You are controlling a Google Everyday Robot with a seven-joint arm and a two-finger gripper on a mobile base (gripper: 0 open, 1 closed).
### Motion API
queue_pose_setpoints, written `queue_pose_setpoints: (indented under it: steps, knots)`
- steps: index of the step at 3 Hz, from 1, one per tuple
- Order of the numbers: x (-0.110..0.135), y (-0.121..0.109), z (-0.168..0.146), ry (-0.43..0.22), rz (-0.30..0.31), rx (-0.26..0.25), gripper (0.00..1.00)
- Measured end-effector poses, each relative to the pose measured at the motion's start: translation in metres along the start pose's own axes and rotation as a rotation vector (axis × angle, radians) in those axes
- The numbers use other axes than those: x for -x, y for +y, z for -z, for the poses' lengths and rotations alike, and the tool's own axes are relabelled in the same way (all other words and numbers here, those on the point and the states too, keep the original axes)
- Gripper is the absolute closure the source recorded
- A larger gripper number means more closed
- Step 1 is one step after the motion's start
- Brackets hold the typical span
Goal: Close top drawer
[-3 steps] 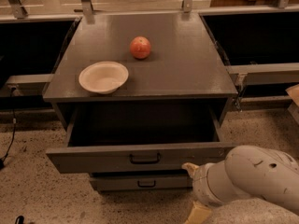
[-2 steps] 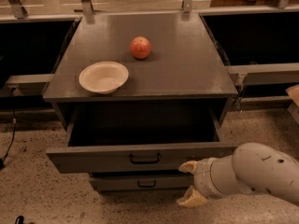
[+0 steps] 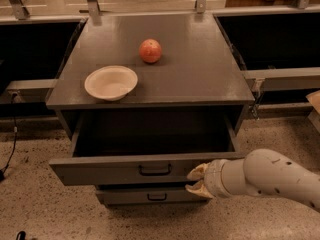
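Top drawer [image 3: 100, 172] stands pulled out below cabinet [image 3: 200, 69] top, front panel facing me, long axis left-right. My gripper [image 3: 196, 180] at panel's right part, just right of handle [image 3: 155, 170], fingers spread, holding nothing. Contact unclear. Push direction: straight inward.

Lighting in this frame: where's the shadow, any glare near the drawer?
Camera view: dim, warm light. The open, wide dark-grey top drawer is deeply shadowed inside, under the grey cabinet top; contents cannot be told. The shallow cream bowl and round red-orange fruit are evenly lit. The cream-tipped gripper, at the drawer front's right end, shows no glare.
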State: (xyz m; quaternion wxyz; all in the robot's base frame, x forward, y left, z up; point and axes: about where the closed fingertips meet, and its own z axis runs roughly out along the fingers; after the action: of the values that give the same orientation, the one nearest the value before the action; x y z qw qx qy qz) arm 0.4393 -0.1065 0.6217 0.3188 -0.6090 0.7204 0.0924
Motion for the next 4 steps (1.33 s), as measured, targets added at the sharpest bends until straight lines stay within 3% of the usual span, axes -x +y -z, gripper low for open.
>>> queue_pose_setpoints:
  steps: [2, 3, 4]
  knots:
    - [-0.006, -0.026, -0.027, -0.028, -0.050, -0.065, 0.14]
    - [-0.003, -0.034, -0.033, -0.046, -0.049, -0.070, 0.00]
    - [-0.003, -0.034, -0.033, -0.046, -0.048, -0.069, 0.00]
